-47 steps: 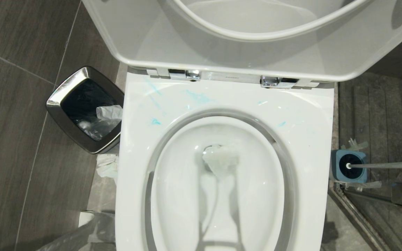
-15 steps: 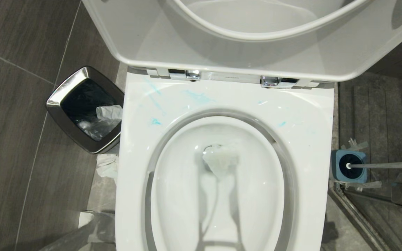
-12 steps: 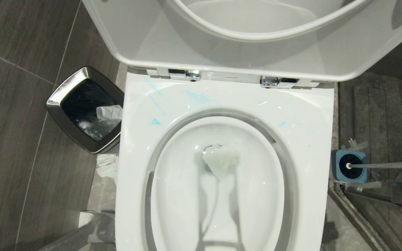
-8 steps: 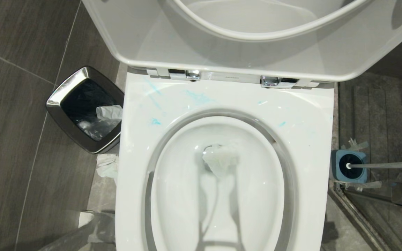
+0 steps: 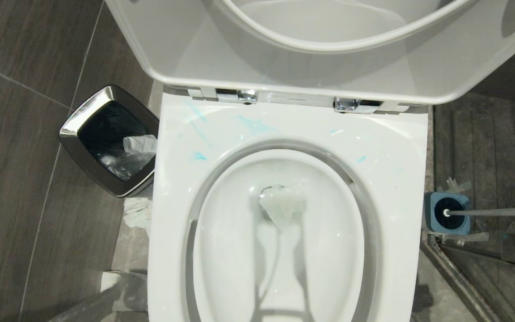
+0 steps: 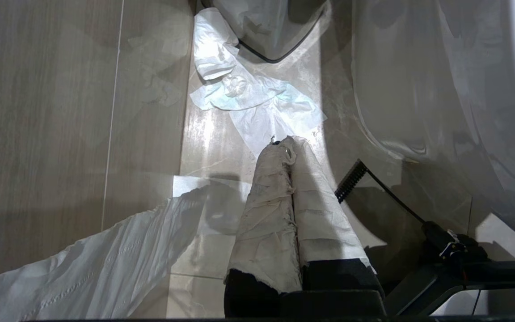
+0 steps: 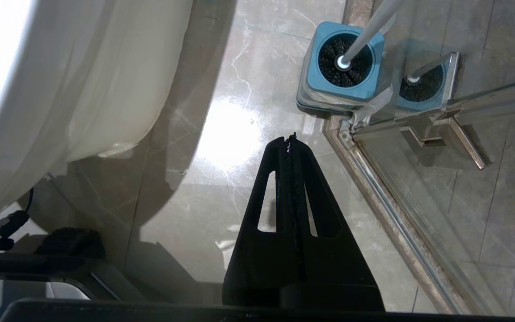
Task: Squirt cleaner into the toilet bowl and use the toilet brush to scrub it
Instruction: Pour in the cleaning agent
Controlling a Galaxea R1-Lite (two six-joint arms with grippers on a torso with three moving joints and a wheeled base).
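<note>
While both grippers' jaws sit together unseen overhead, the toilet brush [image 5: 490, 211] handle runs off-frame

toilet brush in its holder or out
In: the toilet brush stands in the blue holder beside the shower door, its handle sticking up.

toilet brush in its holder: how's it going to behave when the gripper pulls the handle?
The toilet brush has a long slim handle, so it will likely lever about in a grip. Its smooth shaft looks slippery. The small square holder seems light, though tape at its base may stop it lifting.
</note>
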